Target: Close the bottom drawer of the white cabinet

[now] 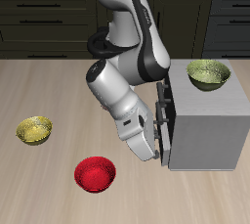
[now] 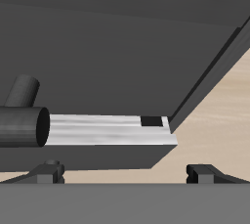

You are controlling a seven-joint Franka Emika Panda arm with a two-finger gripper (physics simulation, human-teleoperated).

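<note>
Exterior view, one white cabinet, three bowls

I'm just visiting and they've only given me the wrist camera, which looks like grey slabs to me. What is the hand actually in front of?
Observer: The gripper is low down at the front of the white cabinet, a boxy unit standing on the table.
Operator: Is anything on top of it?
Observer: Yes, an olive-green bowl sits on its top.
Operator: Anything else around?
Observer: A yellow bowl and a red bowl sit apart from the cabinet, the red one nearer the table's front edge.
</note>
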